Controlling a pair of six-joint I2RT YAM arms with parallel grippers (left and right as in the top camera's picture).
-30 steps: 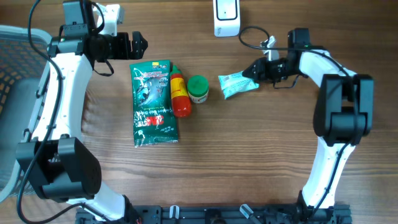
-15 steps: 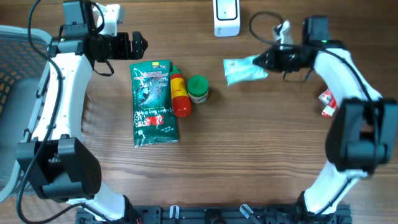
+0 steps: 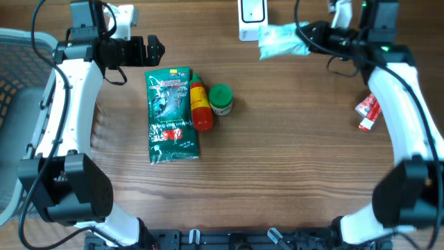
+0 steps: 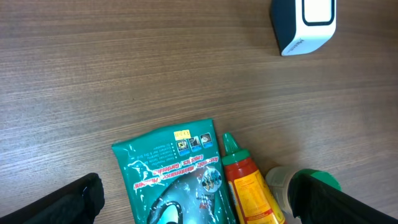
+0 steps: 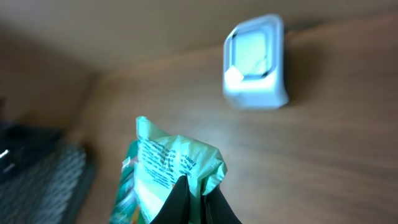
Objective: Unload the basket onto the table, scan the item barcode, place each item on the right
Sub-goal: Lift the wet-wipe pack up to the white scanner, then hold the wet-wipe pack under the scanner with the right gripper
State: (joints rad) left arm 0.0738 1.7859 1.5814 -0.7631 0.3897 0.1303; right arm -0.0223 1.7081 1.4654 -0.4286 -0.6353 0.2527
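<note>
Wooden table (image 3: 291, 160) carries a scanner (image 3: 251, 17) at 12 o'clock; right gripper (image 3: 313, 35) pinches a pale packet (image 3: 281, 42) just beside it; left gripper (image 3: 155, 48) stands wide.

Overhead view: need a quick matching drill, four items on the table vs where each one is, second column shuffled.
Items
1. pale packet
2. dark green pouch
3. green-lidded jar
4. red-and-white tube

Places
A. lying alone at the far right
B. pinched in the right gripper, next to the scanner
C. flat, just left of the red bottle
D. just right of the red bottle

Pairs: 1-B, 2-C, 3-D, 4-A
</note>
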